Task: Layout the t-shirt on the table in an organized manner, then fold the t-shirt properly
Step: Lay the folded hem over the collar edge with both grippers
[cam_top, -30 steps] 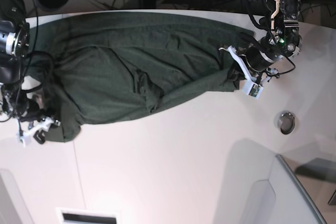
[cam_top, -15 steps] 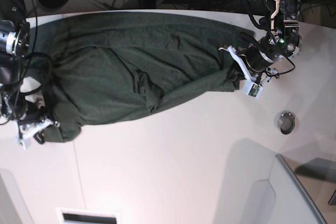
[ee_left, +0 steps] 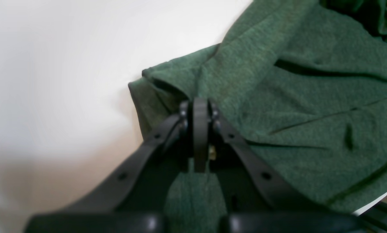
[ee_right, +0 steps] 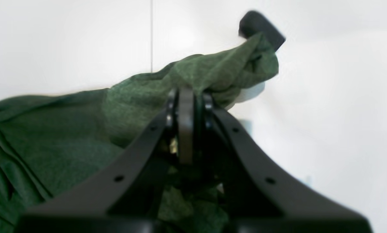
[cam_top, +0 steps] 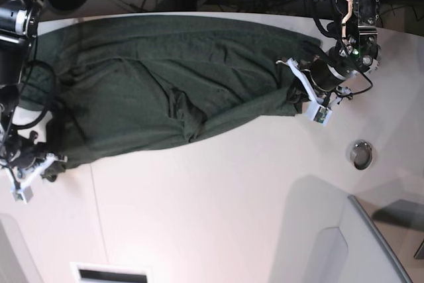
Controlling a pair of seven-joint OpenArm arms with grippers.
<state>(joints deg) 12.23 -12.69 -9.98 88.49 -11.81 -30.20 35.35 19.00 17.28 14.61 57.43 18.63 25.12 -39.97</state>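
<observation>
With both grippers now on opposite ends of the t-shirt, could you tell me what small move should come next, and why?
Probably draw the right gripper slightly outward, away from the left gripper. Both are shut on the t-shirt, which shows folds and a bunched lower edge on the table; gentle tension should flatten it.

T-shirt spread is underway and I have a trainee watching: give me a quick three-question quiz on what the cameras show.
1. True or false: both pincers are closed on the t-shirt.
2. In the base view, the small metal ring lies: A) on the cloth, B) on bare table, C) in a pincer.
3. Which pincer grips cloth lifted off the table, going by its wrist view?

Key: 1 true; 2 B; 3 the right pincer; the left pincer holds cloth low.
</observation>
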